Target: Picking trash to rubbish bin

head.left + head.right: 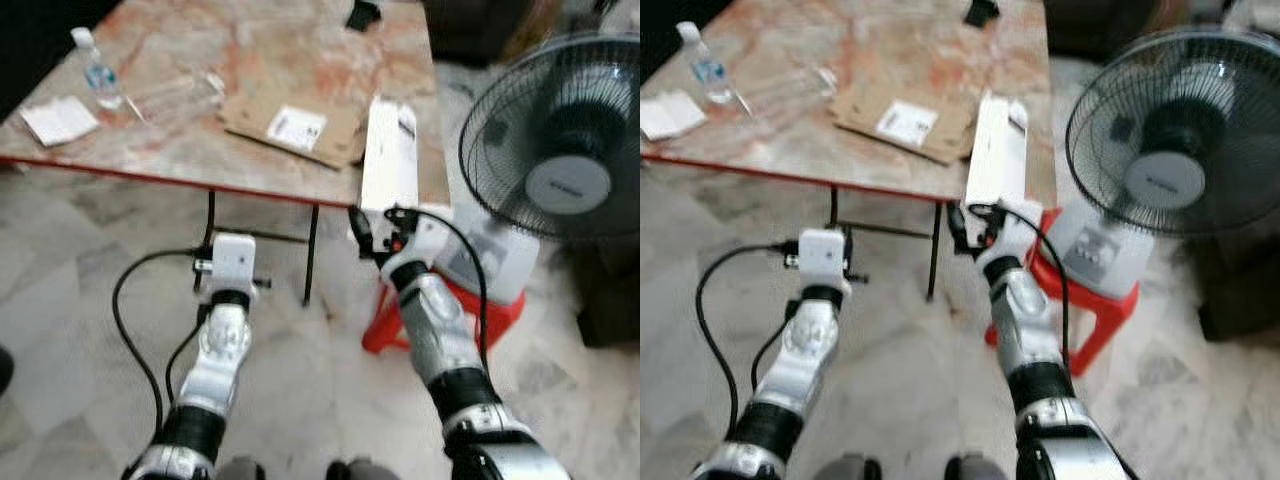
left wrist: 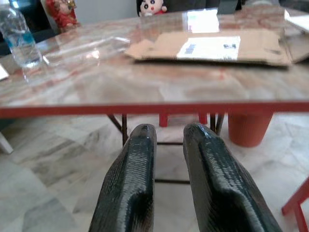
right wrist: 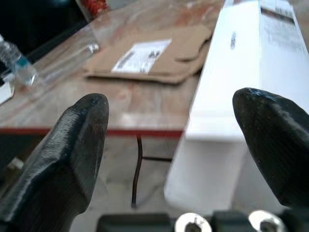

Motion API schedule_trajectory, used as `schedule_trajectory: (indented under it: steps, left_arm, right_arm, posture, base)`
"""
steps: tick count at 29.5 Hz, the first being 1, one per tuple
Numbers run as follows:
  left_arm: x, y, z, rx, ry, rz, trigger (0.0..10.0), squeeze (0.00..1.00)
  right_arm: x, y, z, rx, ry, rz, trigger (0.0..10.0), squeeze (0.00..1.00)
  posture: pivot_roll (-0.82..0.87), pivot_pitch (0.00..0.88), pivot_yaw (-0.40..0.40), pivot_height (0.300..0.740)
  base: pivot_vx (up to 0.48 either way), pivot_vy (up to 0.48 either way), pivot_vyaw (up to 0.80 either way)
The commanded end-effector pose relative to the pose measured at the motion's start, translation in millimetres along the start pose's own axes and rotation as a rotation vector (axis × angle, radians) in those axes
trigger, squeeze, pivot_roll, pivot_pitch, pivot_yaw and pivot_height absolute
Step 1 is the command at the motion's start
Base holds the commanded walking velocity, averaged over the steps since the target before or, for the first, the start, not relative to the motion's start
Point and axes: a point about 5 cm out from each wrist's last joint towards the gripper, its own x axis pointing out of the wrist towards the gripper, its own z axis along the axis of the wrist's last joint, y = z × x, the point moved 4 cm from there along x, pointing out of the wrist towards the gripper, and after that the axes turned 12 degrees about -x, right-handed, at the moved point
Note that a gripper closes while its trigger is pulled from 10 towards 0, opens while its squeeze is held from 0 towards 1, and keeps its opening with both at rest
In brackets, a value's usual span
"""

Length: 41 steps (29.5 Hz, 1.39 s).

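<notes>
The left gripper (image 2: 169,145), fingers nearly together and empty, hangs below the marble table's (image 1: 300,60) red edge; a water bottle (image 1: 98,70) and flattened cardboard (image 1: 295,125) lie up ahead of it on top. The right gripper (image 3: 171,140), spread wide, faces the near end of a long white box (image 1: 388,155) overhanging the table edge, a fan (image 1: 560,140) to its right.

The right gripper (image 3: 169,145) stands spread before the white box (image 1: 388,155) overhanging the table (image 1: 200,180) edge — open air lies on the box's left flank. To its right, the fan (image 1: 560,140) and red stool (image 1: 495,310) crowd close. Flattened cardboard (image 1: 290,125) lies just beside the box; under the table, thin legs (image 1: 312,255) interrupt otherwise open floor.
</notes>
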Motion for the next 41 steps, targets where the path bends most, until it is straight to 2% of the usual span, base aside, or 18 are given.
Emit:
schedule_trajectory:
  steps: [1, 5, 15, 20, 24, 35, 41]
  left_arm:
    - [0.5, 5.1, 2, 0.002, -0.004, 0.016, 10.0, 0.0]
    - [0.8, 2.7, 6, -0.009, -0.028, -0.003, 10.0, 0.0]
    - [0.2, -4.0, 9, -0.025, -0.04, -0.035, 10.0, 0.0]
    - [1.7, -3.0, 10, -0.016, -0.038, -0.034, 10.0, 0.0]
    - [1.7, -2.2, 11, -0.017, -0.041, -0.034, 10.0, 0.0]
    - [2.0, -2.8, 13, -0.017, -0.048, -0.036, 10.0, 0.0]
    - [0.5, -6.3, 19, -0.023, -0.087, -0.056, 10.0, 0.0]
  right_arm:
    - [1.3, 6.1, 0, 0.022, 0.0, 0.014, 10.0, 0.0]
    - [1.7, 6.6, 2, 0.026, -0.001, 0.016, 10.0, 0.0]
    - [2.6, 6.1, 6, 0.037, -0.011, 0.012, 10.0, 0.0]
    - [3.7, 5.4, 8, 0.055, -0.014, 0.006, 10.0, 0.0]
    - [4.0, 5.4, 11, 0.057, -0.025, 0.007, 10.0, 0.0]
    - [3.6, 6.3, 13, 0.063, -0.036, 0.007, 10.0, 0.0]
    - [3.3, 7.2, 14, 0.064, -0.037, 0.011, 10.0, 0.0]
  posture:
    - [0.05, 0.204, -0.109, 0.74]
    - [0.05, 0.206, -0.112, 0.74]
    - [0.04, 0.201, -0.113, 0.74]
    - [0.04, 0.201, -0.112, 0.74]
    - [0.04, 0.2, -0.114, 0.74]
    - [0.04, 0.2, -0.114, 0.74]
    - [0.04, 0.201, -0.116, 0.74]
  base:
    - [0.45, 0.0, 0.0]
    - [0.397, 0.0, 0.0]
    - [0.0, 0.0, 0.0]
    - [0.377, 0.0, 0.0]
    - [0.423, 0.0, -0.74]
    - [0.419, 0.0, 0.0]
    - [0.041, 0.0, 0.0]
